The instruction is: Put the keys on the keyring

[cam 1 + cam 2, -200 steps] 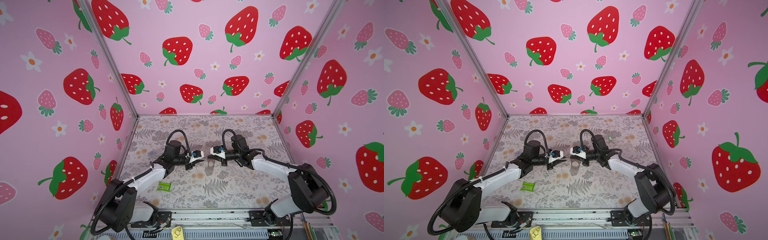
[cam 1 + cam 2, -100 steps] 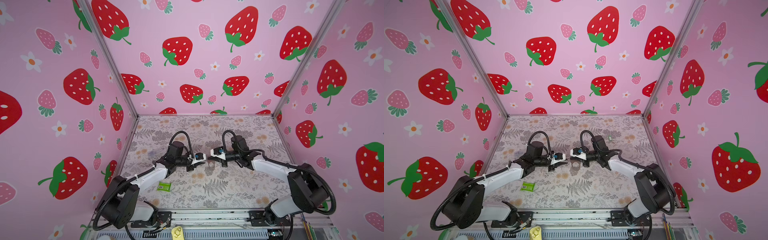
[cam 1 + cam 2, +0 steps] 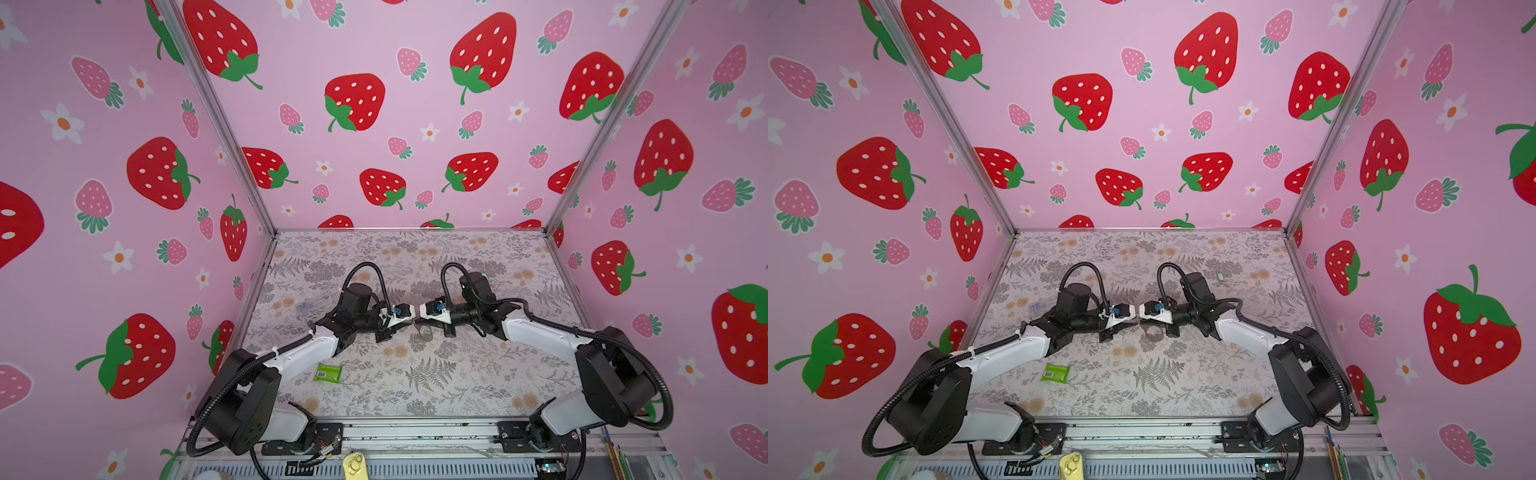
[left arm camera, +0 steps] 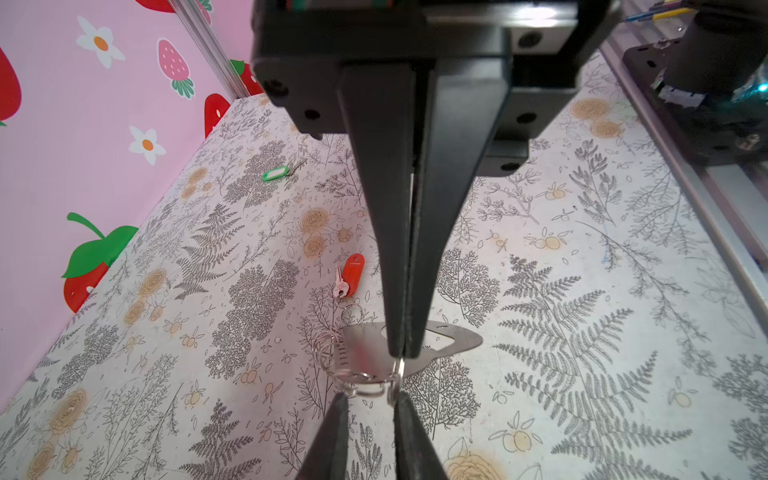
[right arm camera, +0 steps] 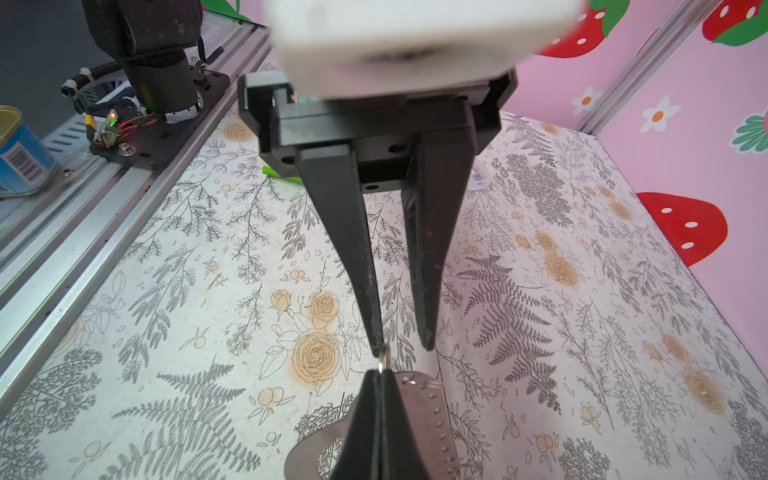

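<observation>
The keyring [image 4: 455, 338] is a silver metal tag with small silver rings; it hangs well above the table at mid-table [image 3: 424, 332]. My right gripper [image 5: 380, 376] is shut on one of its metal rings, and the tag [image 5: 419, 411] dangles under it. My left gripper [image 4: 371, 409] faces it tip to tip in both top views [image 3: 409, 321]. It stands slightly open, with one fingertip [image 5: 376, 347] against that ring and nothing between the fingers. The red key [image 4: 353, 270] lies on the table beyond the tag. The green key [image 4: 275, 173] lies further off, towards the back right [image 3: 1221, 275].
A green packet [image 3: 328, 372] with a barcode label lies front left, beside the left arm. A clear plastic item [image 3: 311, 305] lies at the left. A tin can [image 5: 16, 153] stands outside, past the front metal rail [image 3: 415, 432]. Pink strawberry walls close three sides.
My left gripper has moved right, towards the right gripper, until its tips reach the ring held there. The right arm has stayed in place with the keyring.
</observation>
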`<move>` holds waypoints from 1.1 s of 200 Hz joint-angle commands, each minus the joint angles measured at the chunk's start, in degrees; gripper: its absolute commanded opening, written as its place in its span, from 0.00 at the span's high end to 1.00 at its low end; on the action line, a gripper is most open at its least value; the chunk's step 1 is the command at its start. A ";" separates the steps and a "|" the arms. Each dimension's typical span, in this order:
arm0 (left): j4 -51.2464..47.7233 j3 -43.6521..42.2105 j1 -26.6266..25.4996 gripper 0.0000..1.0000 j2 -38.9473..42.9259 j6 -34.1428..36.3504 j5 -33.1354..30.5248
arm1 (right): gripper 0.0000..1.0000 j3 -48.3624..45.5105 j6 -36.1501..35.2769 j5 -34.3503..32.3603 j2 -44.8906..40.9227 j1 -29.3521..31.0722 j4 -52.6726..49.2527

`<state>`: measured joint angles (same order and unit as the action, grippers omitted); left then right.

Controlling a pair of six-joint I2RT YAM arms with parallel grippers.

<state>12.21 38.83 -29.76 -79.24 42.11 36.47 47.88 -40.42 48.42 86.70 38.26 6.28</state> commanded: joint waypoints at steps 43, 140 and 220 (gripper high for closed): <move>0.37 1.45 -2.22 0.79 0.08 3.17 1.50 | 1.00 2.31 -1.34 1.94 1.11 0.24 -0.93; 4.10 -0.54 -2.58 1.00 1.02 3.31 1.28 | 0.73 -4.12 2.49 -0.87 -5.71 -4.07 6.64; 12.65 -2.82 -1.64 1.00 0.96 -0.85 5.02 | 0.73 -6.34 7.15 3.71 -4.21 -3.78 10.32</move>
<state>19.49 36.23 -32.03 -78.63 43.22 38.00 42.50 -35.07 49.04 81.67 33.65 13.96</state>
